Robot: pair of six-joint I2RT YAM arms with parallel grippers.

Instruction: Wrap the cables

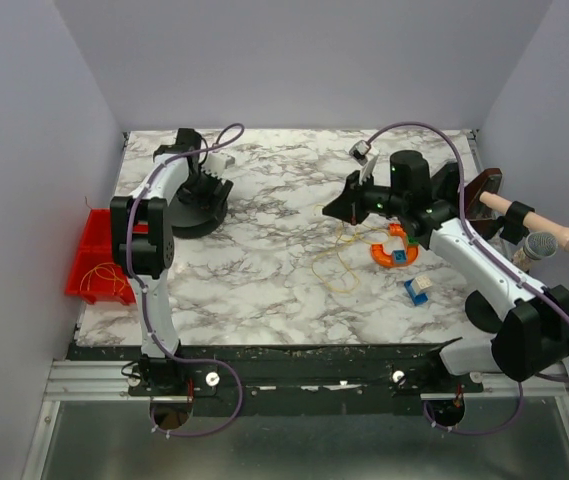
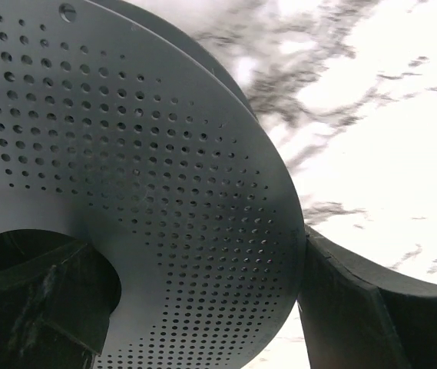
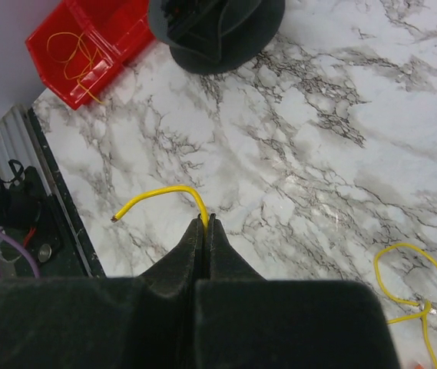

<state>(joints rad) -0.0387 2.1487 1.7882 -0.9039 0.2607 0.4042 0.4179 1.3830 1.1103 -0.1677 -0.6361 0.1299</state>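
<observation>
The yellow cable (image 1: 336, 262) lies in loose loops on the marble table, left of an orange U-shaped piece. My right gripper (image 1: 330, 212) is shut on one end of it, held above the table. In the right wrist view the jaws (image 3: 206, 219) pinch the cable (image 3: 157, 192), and its short bare-tipped end curves out to the left. More of its loops (image 3: 402, 250) lie at the lower right. My left gripper (image 1: 204, 190) sits on a black perforated spool (image 1: 199, 218). In the left wrist view the spool flange (image 2: 164, 192) fills the space between the fingers (image 2: 356, 307).
A red bin (image 1: 89, 235) holding more yellow wire hangs off the table's left edge; it also shows in the right wrist view (image 3: 118, 38). A blue and white block (image 1: 419, 290) lies near the orange U-shaped piece. A microphone (image 1: 532, 247) and a wooden handle (image 1: 539, 222) stand at the right edge.
</observation>
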